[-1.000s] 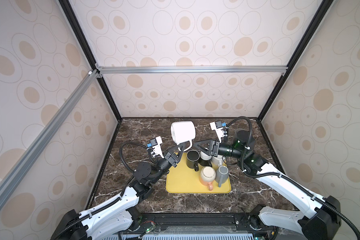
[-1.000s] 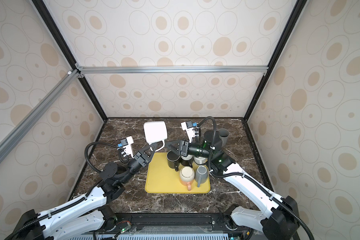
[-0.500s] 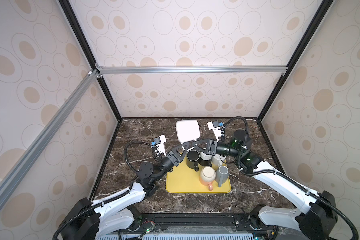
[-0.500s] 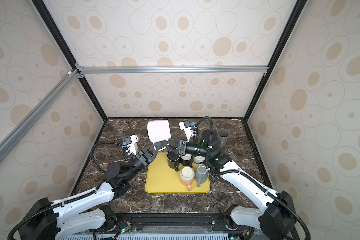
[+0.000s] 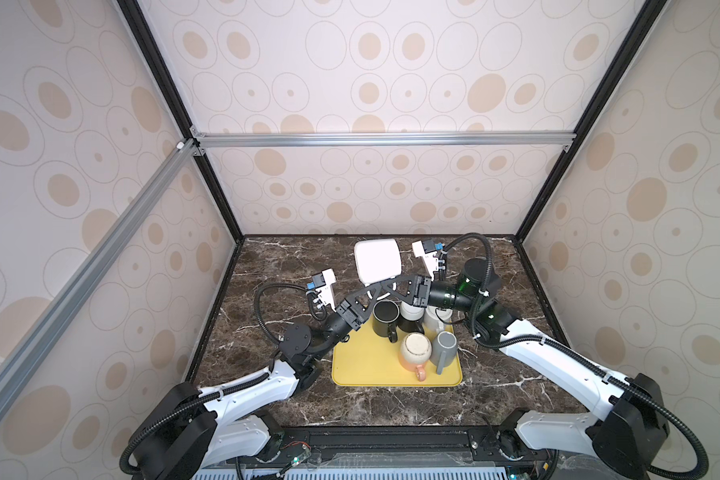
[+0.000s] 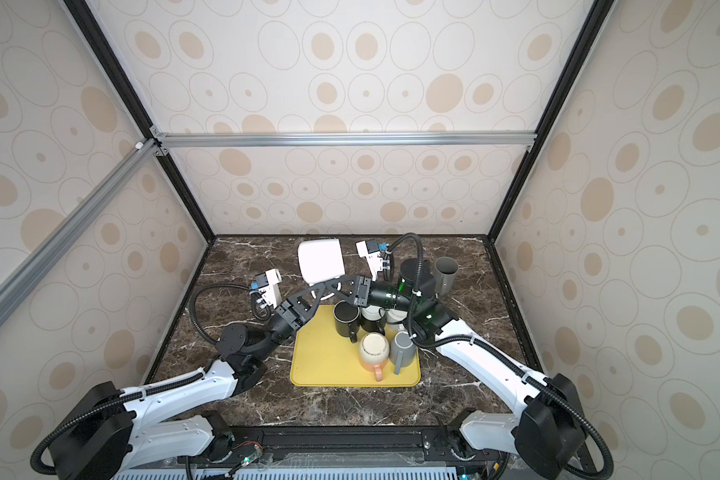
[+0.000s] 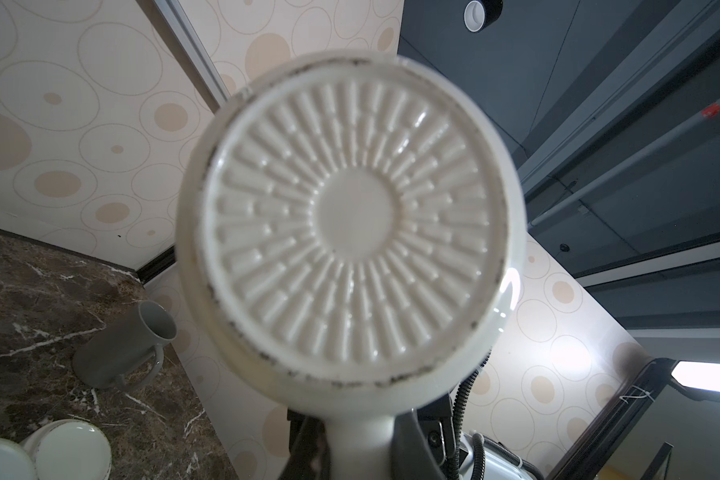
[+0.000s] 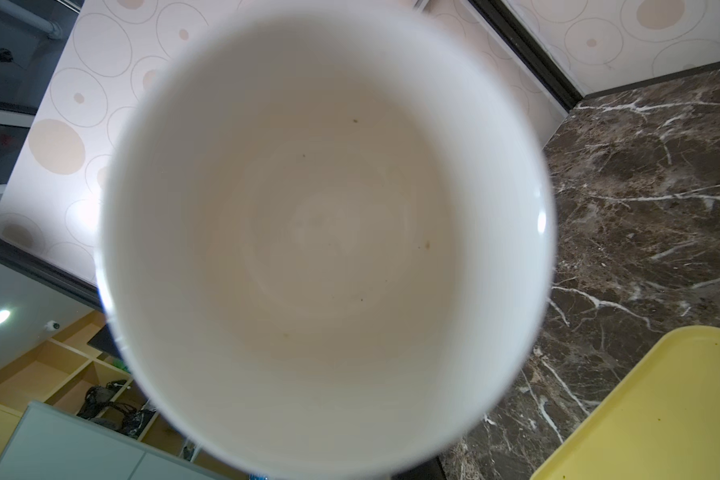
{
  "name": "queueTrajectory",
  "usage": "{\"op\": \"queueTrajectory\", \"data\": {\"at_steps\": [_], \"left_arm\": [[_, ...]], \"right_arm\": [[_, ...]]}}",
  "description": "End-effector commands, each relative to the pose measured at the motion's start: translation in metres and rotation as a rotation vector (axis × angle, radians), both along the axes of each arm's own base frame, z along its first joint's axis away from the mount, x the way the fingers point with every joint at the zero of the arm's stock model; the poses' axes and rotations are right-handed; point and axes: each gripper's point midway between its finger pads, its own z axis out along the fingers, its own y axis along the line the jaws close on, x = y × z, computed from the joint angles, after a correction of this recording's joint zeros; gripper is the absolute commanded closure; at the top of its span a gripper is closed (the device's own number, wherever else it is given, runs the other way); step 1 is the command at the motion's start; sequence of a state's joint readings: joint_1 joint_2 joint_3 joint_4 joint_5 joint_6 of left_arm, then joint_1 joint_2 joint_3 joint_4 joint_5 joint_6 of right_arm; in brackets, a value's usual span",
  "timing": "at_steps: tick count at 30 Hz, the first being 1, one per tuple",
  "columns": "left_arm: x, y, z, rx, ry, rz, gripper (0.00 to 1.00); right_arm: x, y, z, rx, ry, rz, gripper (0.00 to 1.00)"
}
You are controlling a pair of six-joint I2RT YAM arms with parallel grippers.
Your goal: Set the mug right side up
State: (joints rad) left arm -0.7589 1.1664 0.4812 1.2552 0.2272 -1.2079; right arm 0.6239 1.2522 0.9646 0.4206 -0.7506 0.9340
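While left gripper [image 5: 373, 287] and right gripper [image 5: 386, 283] pinch it, the white mug [image 5: 377, 259] hangs sideways.

You have no text, label, brand or number to read in any view. The nearest candidate is a small red mark [image 7: 709, 111] on a pale bar against the dark background in the left wrist view, and it is too blurred to make out. The underside of the white mug [image 7: 350, 216] shows only moulded ribs around a plain disc, with no lettering you could read.
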Motion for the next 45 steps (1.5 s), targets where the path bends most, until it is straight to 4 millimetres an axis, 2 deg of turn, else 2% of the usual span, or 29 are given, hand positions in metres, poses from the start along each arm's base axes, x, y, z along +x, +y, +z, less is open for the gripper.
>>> {"op": "queueTrajectory", "data": {"at_steps": [1, 4, 5, 8, 11, 14, 18, 21, 24, 27, 30, 33, 41, 45], "left_arm": [[-0.017, 0.014, 0.041, -0.108, -0.126, -0.012, 1.0], [-0.012, 0.014, 0.033, -0.076, -0.097, 0.01, 0.99], [-0.011, 0.014, 0.031, -0.059, -0.09, 0.021, 0.8], [-0.003, 0.016, 0.025, 0.025, -0.06, 0.086, 0.01], [0.006, 0.028, 0.019, 0.144, -0.031, 0.205, 0.0], [0.011, 0.051, 0.016, 0.263, -0.004, 0.344, 0.0], [0.02, 0.072, 0.003, 0.487, 0.039, 0.489, 0.0], [0.03, 0.07, -0.019, 0.705, 0.06, 0.511, 0.0], [0.037, 0.065, -0.044, 0.837, 0.092, 0.5, 0.0], [0.044, 0.072, -0.072, 0.938, 0.165, 0.532, 0.0], [0.047, 0.085, -0.091, 1.008, 0.213, 0.585, 0.0], [0.048, 0.093, -0.1, 1.041, 0.229, 0.619, 0.0], [0.047, 0.086, -0.103, 1.04, 0.203, 0.588, 0.0], [0.044, 0.091, -0.104, 1.031, 0.202, 0.599, 0.0]], "right_arm": [[-0.005, 0.002, 0.017, 0.032, -0.052, 0.012, 1.0], [-0.004, 0.002, 0.017, 0.03, -0.05, 0.007, 1.0], [-0.003, 0.002, 0.016, 0.028, -0.05, 0.006, 1.0], [-0.001, 0.002, 0.015, 0.017, -0.053, -0.01, 1.0], [0.002, 0.0, 0.013, -0.025, -0.063, -0.034, 1.0], [0.006, -0.003, 0.011, -0.073, -0.071, -0.064, 1.0], [0.016, -0.008, 0.002, -0.18, -0.074, -0.12, 1.0], [0.026, -0.013, -0.006, -0.259, -0.076, -0.177, 1.0], [0.04, -0.02, -0.014, -0.362, -0.091, -0.244, 1.0], [0.054, -0.03, -0.026, -0.484, -0.099, -0.311, 1.0], [0.068, -0.043, -0.034, -0.59, -0.115, -0.384, 1.0], [0.08, -0.059, -0.045, -0.704, -0.125, -0.455, 1.0], [0.118, -0.096, -0.062, -0.858, -0.106, -0.595, 1.0], [0.137, -0.117, -0.071, -0.96, -0.104, -0.661, 1.0]]}}
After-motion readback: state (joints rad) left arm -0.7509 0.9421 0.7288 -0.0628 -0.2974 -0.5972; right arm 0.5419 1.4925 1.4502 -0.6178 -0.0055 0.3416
